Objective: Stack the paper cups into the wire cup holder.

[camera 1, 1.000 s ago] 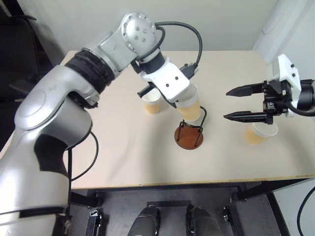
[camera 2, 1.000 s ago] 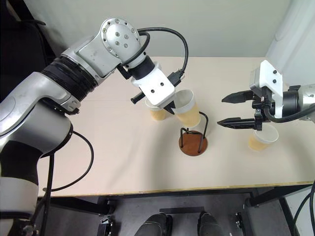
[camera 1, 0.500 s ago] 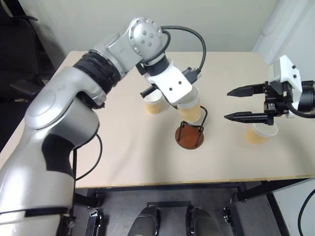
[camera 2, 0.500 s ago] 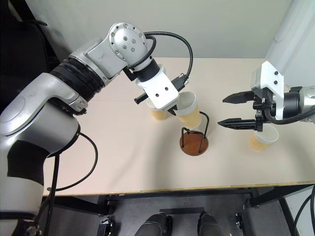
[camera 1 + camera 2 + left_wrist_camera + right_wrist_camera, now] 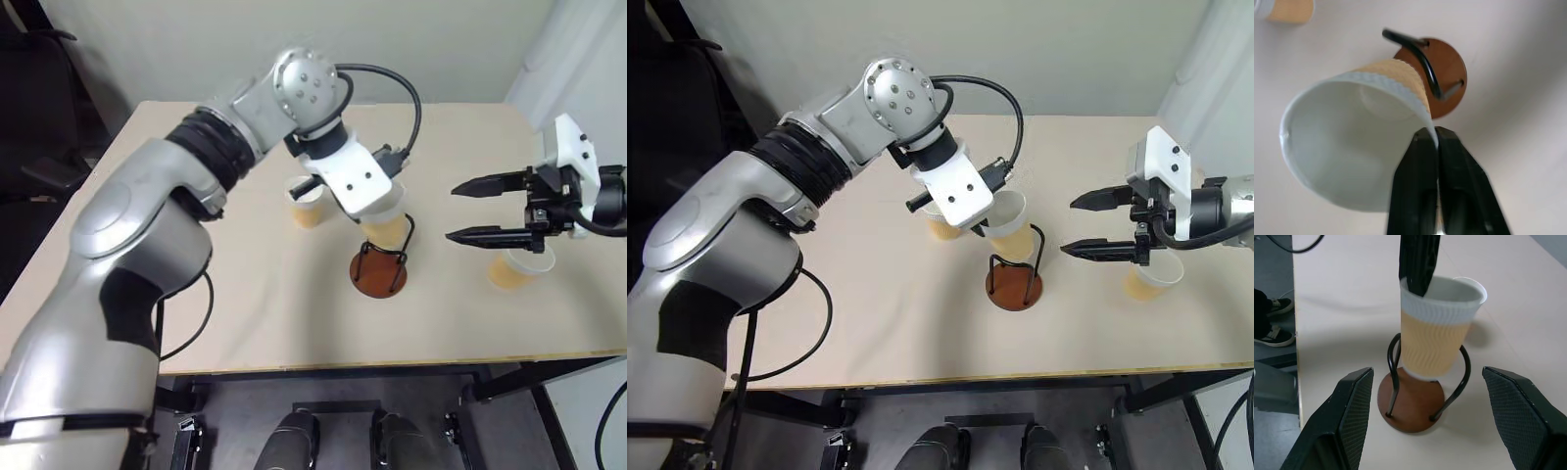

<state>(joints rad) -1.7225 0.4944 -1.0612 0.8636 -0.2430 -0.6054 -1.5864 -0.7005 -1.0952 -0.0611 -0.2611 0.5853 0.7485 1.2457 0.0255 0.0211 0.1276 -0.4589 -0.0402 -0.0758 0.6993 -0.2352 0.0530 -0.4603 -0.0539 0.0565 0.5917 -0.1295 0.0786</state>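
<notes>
Left gripper: rim of cup is pinched.
Right gripper: fingers wide, nothing is held.
Risk: cup may be tipped against holder if released tilted.

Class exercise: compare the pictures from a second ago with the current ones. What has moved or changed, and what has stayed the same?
The left hand has carried its paper cup slightly lower in the wire cup holder's loops, the bottom just above the base. Its fingers pinch the cup's rim as before. The right hand stays open, hovering above the cup on the right. The cup on the left hasn't moved.
</notes>
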